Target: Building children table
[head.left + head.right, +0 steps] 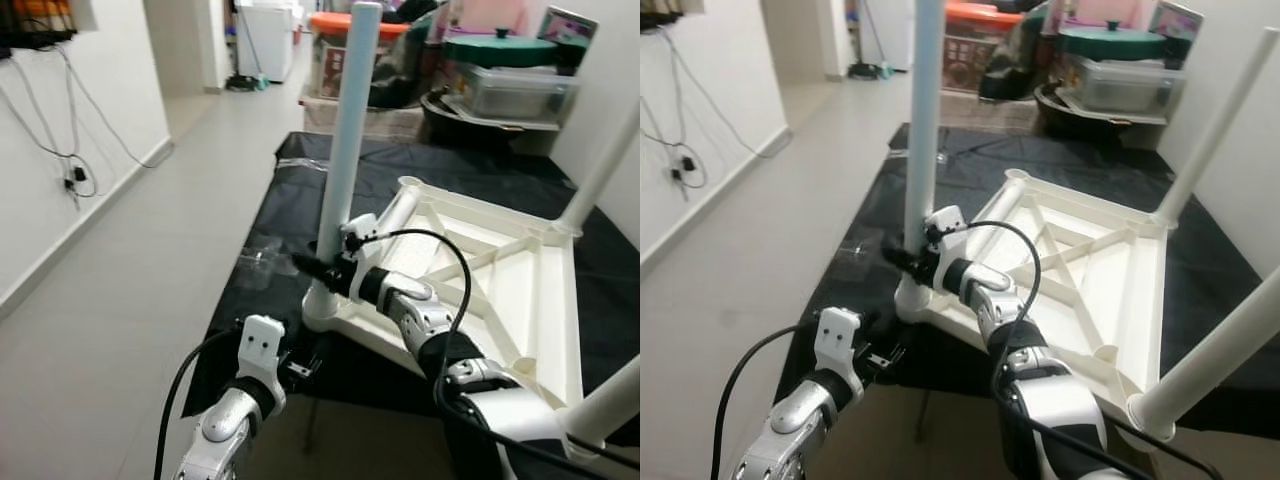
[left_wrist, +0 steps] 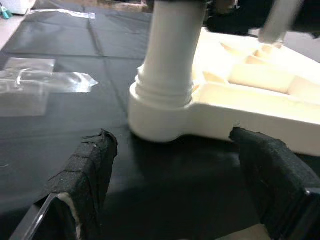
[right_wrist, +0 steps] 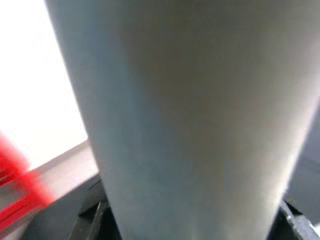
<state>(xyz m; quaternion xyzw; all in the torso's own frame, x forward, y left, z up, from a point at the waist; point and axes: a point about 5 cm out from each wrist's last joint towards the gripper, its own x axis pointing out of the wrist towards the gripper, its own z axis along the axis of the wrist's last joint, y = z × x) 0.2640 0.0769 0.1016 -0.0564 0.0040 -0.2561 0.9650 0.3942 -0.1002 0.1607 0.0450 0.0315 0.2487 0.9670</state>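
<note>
1. The white tabletop (image 1: 520, 290) lies upside down on a black cloth (image 1: 420, 170), sockets up so legs can go in
2. The right gripper (image 1: 322, 268) clamps the pale-blue leg (image 1: 345, 140) just above the tabletop's near-left corner socket (image 2: 160, 115), probably seating it
3. The left gripper (image 2: 175, 185) hovers open before that corner
4. Beyond the tabletop's far edge, a lidded clear tub (image 1: 515, 88); contents unclear

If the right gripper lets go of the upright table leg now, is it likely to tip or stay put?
It probably stays: the table leg stands upright with its base seated in the corner socket of the upturned tabletop. It looks like stiff, smooth, hollow plastic, so likely light but slippery in the right gripper. How firmly it is seated cannot be told, so a sideways push might wobble it.
</note>
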